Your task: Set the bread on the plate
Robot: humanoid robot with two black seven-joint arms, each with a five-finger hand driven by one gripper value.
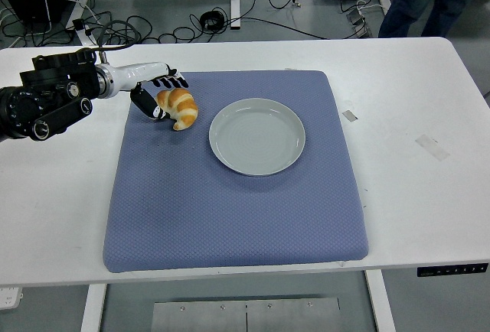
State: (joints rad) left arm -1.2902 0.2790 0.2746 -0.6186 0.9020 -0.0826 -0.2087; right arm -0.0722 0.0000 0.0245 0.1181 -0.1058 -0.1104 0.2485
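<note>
We're at a white table (pixel 413 194) with a blue mat (pixel 230 209) spread over its middle, and everything that matters sits on the mat's far half. The plate (pixel 257 136) lies bare near the centre. Just left of it, apart from its rim, lies the bread (pixel 178 107), a golden croissant resting flat on the mat.

The left hand (pixel 157 95) comes in from the left edge and sits right at the croissant's far-left end. Its fingers (pixel 171 81) arch over the top edge while the thumb (pixel 142 101) drops down on the left side, so we have a narrow pinch framing the bread. We can't tell whether the pads are pressing yet; we judge the grasp as forming, not secured. The right hand is out of view.

To do this well, we want the thumb tucked low under the crust and the fingers closing gently, because flaky bread will likely crush or tear under a hard squeeze. Gripping one end means it could swing, so we'd lift straight up and clear the mat's texture. Then a short carry right, lowering over the plate's middle before letting go.
</note>
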